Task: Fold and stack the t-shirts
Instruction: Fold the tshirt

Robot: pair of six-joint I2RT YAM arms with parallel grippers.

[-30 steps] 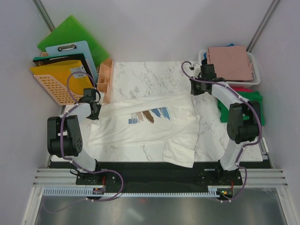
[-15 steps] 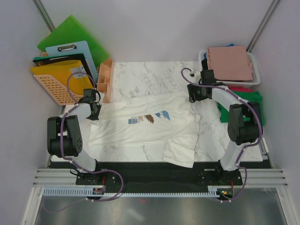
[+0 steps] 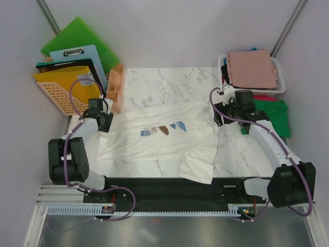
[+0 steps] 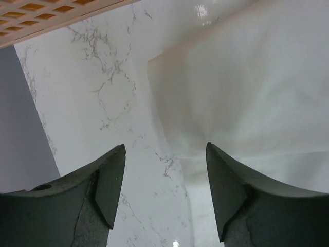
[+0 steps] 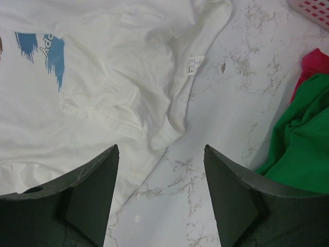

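A cream-white t-shirt (image 3: 164, 144) lies spread and rumpled on the marble table, its blue-and-brown print (image 3: 163, 129) facing up. My left gripper (image 3: 106, 123) hovers open over the shirt's left edge (image 4: 247, 92), nothing between its fingers (image 4: 110, 180). My right gripper (image 3: 221, 114) is open above bare marble, just past the shirt's right edge and collar (image 5: 103, 92). A green t-shirt (image 3: 272, 116) (image 5: 303, 149) and a red one (image 5: 311, 64) lie at the right. A folded dusty-pink t-shirt (image 3: 252, 68) rests on the basket.
A white mesh basket (image 3: 281, 74) stands at the back right. An orange basket (image 3: 59, 90), green boards (image 3: 77, 36), a blue clipboard (image 3: 85, 55) and a wooden organiser (image 3: 115, 87) crowd the back left.
Both grippers have opened and let go of the white shirt. The right arm has risen and moved toward the front right, and the shirt's right edge now lies on the table.
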